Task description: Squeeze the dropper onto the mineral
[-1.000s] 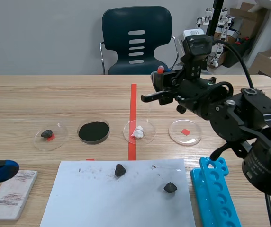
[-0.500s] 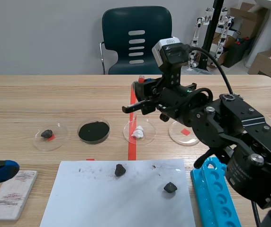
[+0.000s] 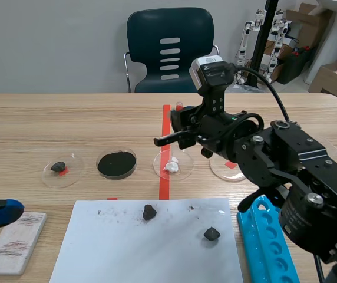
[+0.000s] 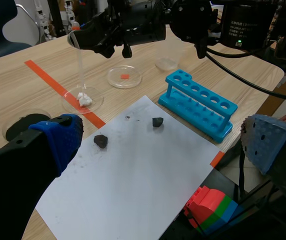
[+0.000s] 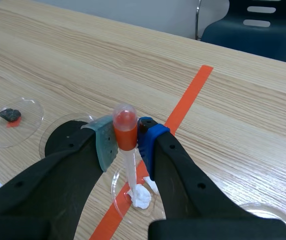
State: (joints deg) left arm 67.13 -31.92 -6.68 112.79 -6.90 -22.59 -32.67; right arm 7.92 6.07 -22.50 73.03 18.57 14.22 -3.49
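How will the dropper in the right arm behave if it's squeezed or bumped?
The orange bulb on the dropper looks rubbery, so it probably gives between the pads of the right pincer. Its thin clear tube looks light and might flex if knocked on the dish.

The dropper [image 5: 125,131] is capped in orange-red and the mineral [image 5: 141,196] is seen as white; the tube rack [image 3: 273,246] is coloured bright blue, the powder [image 3: 116,164] black

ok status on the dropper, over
Right gripper shut on the dropper, bulb up. Tip down at the white mineral in its petri dish. Left gripper open, beside the paper sheet. Nothing in between.
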